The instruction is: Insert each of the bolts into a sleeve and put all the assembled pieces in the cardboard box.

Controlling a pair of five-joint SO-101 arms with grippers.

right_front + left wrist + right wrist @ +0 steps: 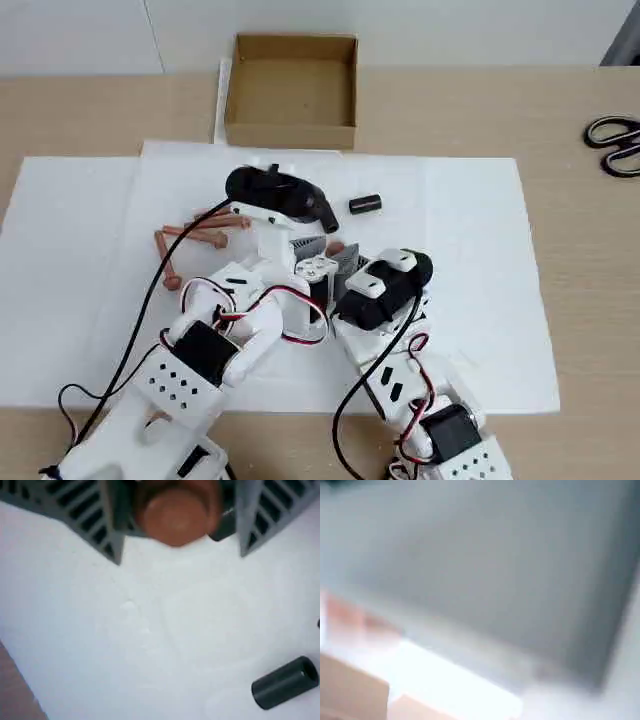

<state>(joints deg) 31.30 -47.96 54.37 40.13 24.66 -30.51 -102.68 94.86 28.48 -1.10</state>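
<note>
My left gripper [180, 542] is shut on a brown bolt [175, 515], whose round end shows between the grey fingers [107, 525]. In the high view this gripper [318, 258] sits mid-paper with the bolt [335, 247] at its tip. My right gripper [350, 263] is right beside it, almost touching. A dark piece [225, 527] sits against the bolt; I cannot tell what it is. One loose black sleeve [365, 204] [285, 682] lies on the paper just beyond. Several brown bolts [195, 235] lie in a heap to the left. The cardboard box [350, 95] stands at the back.
White paper [480, 300] covers the middle of the wooden table [560, 110]. Scissors [615, 145] lie at the far right edge. The right wrist view is a grey blur with some tan at one corner.
</note>
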